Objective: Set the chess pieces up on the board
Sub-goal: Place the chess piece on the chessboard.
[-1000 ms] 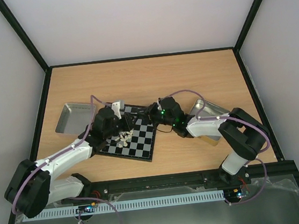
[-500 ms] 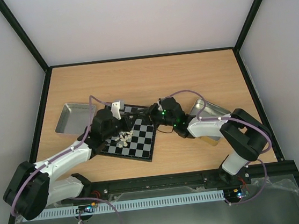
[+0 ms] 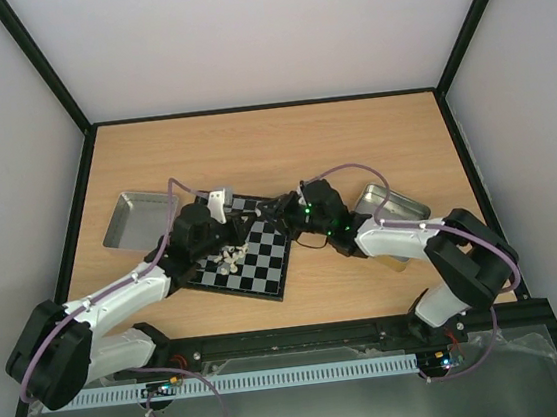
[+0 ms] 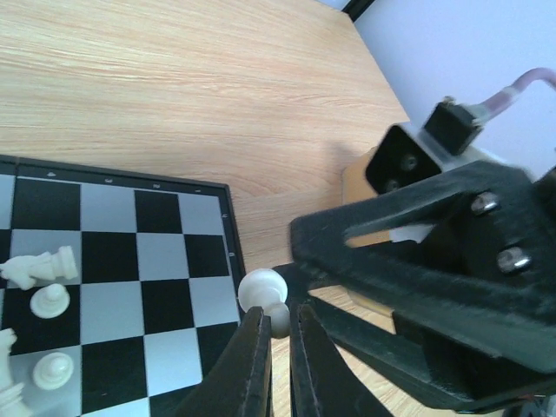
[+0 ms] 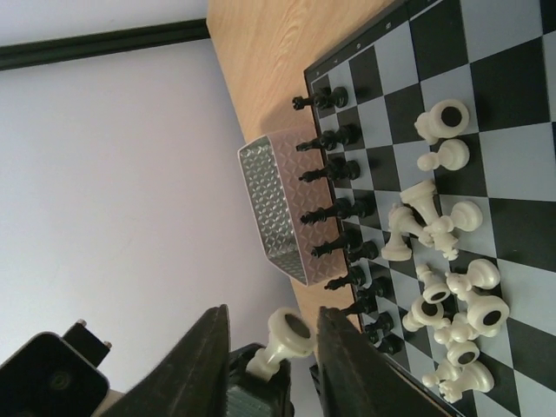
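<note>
The board (image 3: 265,270) lies between the arms, and it also shows in the left wrist view (image 4: 113,261) and the right wrist view (image 5: 512,78). A heap of cream-white pieces (image 3: 229,257) lies on its middle (image 5: 439,252). A row of black pieces (image 5: 339,208) stands along one edge. My left gripper (image 3: 250,222) (image 4: 278,314) is shut on a cream-white pawn (image 4: 262,291), held above the board's far right edge. My right gripper (image 3: 271,212) (image 5: 274,317) is open, its fingers on either side of that same pawn (image 5: 291,332), apart from it.
A shallow silver tin (image 3: 139,219) sits left of the board and shows behind the black pieces in the right wrist view (image 5: 278,208). A second tin (image 3: 391,206) lies to the right, partly under my right arm. Both arms crowd the board's far edge.
My right forearm has shifted slightly, uncovering more of the right tin. Both grippers stay together over the board's far right edge.
</note>
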